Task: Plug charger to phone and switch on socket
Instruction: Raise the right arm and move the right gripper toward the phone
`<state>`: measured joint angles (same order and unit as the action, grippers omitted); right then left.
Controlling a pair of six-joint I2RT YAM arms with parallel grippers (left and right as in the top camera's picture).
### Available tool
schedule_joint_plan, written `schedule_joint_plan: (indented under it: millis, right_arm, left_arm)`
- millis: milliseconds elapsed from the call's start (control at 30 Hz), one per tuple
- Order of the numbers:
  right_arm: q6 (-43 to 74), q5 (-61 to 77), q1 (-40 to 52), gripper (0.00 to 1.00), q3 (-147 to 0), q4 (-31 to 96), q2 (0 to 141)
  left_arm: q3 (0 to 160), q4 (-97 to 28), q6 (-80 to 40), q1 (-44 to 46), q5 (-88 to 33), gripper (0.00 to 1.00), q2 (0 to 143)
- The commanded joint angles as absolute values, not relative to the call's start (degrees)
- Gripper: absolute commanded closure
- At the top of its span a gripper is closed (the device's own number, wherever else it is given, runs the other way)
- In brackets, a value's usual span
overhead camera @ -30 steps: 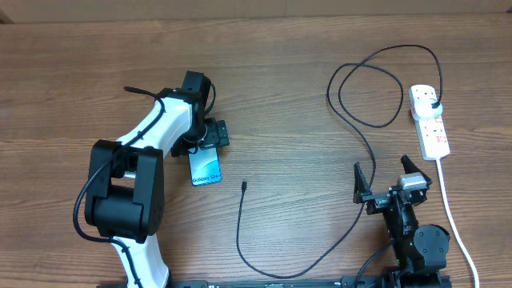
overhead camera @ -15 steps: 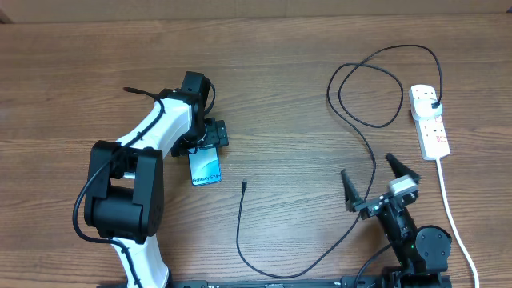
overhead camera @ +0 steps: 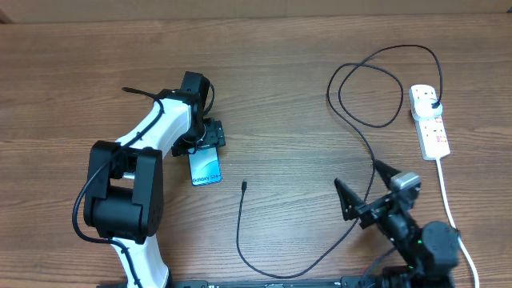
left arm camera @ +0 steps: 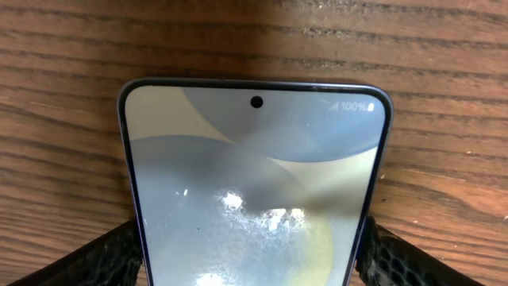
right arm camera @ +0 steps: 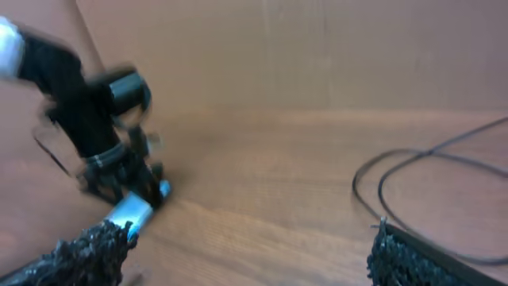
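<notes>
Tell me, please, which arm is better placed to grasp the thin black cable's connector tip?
Probably right: the right gripper is open beside the thin black cable; the left gripper straddles the blue-screened phone.

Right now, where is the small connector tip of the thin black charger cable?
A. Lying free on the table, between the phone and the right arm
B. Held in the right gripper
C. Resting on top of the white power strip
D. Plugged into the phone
A: in the overhead view the connector tip lies on the table, apart from the phone, and the open right gripper holds nothing.
</notes>
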<state>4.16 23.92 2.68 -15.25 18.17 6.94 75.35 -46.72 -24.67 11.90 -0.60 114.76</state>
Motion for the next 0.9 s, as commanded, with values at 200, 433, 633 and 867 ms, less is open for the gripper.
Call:
schedule_joint_plan:
  millis: [200, 433, 633, 867]
  right_arm:
    - [6.0, 22.0, 2.9, 0.00, -46.6, 36.4, 29.6]
    - [6.0, 41.8, 2.9, 0.00, -54.6, 39.7, 42.1]
    - [6.0, 49.1, 2.9, 0.00, -54.6, 40.4, 49.5]
    - [6.3, 51.6, 2.9, 0.00, -54.6, 40.8, 55.6]
  left_arm:
    - [72.9, -45.8, -23.7, 12.0, -4.1, 0.13, 117.9]
    - [72.9, -46.0, -22.7, 12.0, -4.2, 0.33, 117.9]
    - [72.9, -46.0, -22.7, 12.0, -4.5, 0.38, 117.9]
    - [72.9, -45.8, -19.2, 11.9, -8.9, 0.39, 117.9]
